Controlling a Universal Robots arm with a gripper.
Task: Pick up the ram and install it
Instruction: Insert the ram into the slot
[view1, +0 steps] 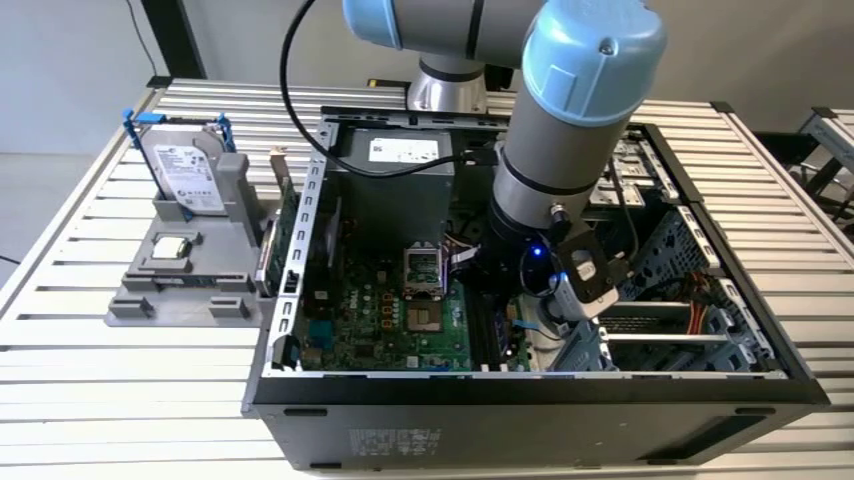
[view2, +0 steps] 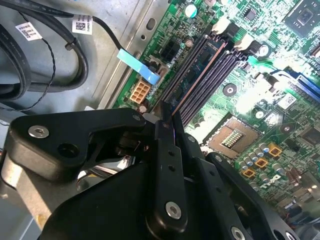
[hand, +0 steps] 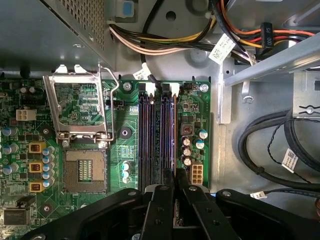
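Reaching down into the case (view1: 534, 390), the gripper (hand: 175, 185) is seen with fingers (hand: 161, 200) pinched narrow on the ram (hand: 173, 150), seated edge-on in a motherboard (hand: 125, 150) slot

Matt black gripper (hand: 175, 187), glossy green motherboard (hand: 197, 102), bare metal case (view1: 534, 385).

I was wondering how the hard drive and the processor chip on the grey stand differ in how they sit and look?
The hard drive stands upright on edge in the stand; the processor chip lies flat on a lower step. The hard drive is much larger and oblong; the processor chip is small and square. The hard drive has blue brackets; the processor chip has none. Both are silver and sit outside the computer case.
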